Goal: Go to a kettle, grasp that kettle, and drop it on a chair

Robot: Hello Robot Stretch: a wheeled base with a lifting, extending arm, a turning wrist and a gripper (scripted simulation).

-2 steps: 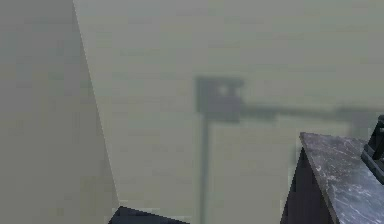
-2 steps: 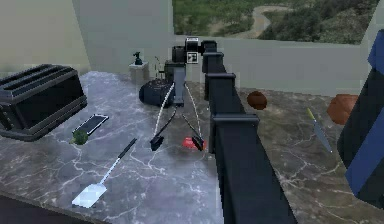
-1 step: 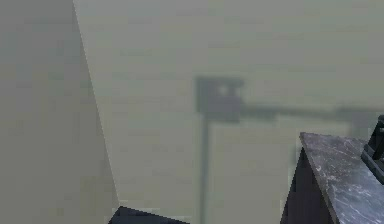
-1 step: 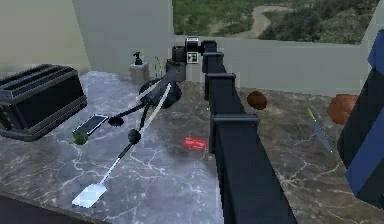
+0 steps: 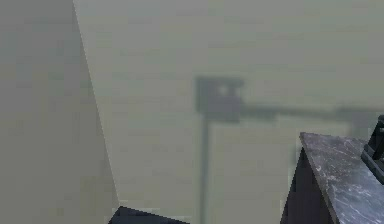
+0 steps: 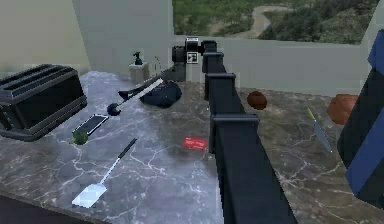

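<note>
Over the marble counter [image 6: 150,150] the arm [image 6: 235,130] stretches far out; what its fingers [image 6: 178,52] hold, if anything, cannot be told.

Glossy veined marble countertop [image 6: 170,172]; matt, ridged black toaster [image 6: 38,100].

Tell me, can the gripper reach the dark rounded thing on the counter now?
Probably yes: the dark rounded thing lies close beside the arm, short of the gripper; only a thin utensil lies by it.
</note>
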